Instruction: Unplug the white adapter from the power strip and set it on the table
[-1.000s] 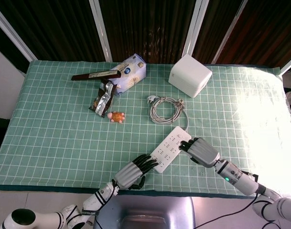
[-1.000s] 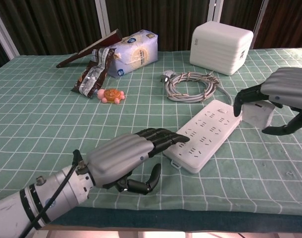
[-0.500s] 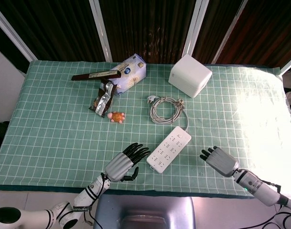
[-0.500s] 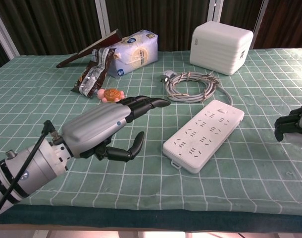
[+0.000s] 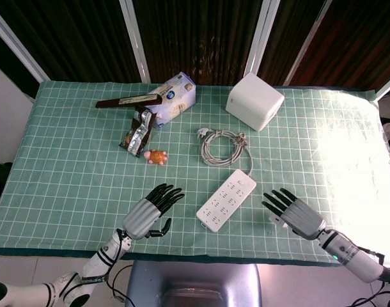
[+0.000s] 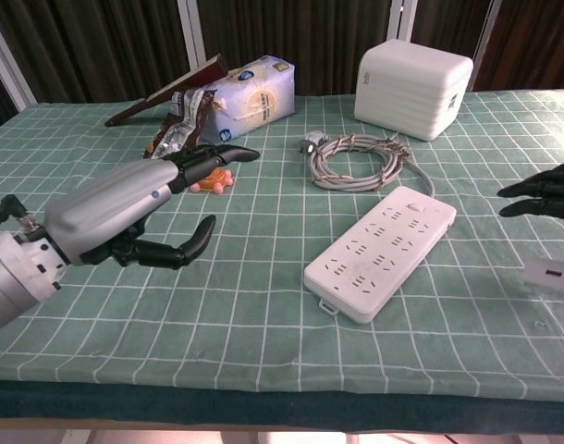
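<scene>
The white power strip [image 5: 226, 201] [image 6: 381, 251] lies flat on the green checked cloth with its sockets bare. The white adapter [image 6: 552, 275] rests on the cloth to the strip's right, apart from it and touched by nothing. In the head view my right hand mostly hides the adapter. That right hand [image 5: 296, 213] [image 6: 546, 191] hovers to the right of the strip, fingers spread and holding nothing. My left hand [image 5: 149, 212] [image 6: 134, 211] is lifted off to the left of the strip, its fingers apart and nothing in it.
The strip's coiled grey cable [image 5: 222, 144] lies behind it. A white box [image 5: 254, 101] stands at the back. A blue packet [image 5: 174, 99], a brown snack bag [image 5: 137, 133] and a small orange toy [image 5: 156, 157] sit at the back left. The table's front edge is close below both hands.
My right hand has let go of the adapter, which now lies on the cloth, and has drawn back with fingers spread. My left hand has come off the strip and moved left.
</scene>
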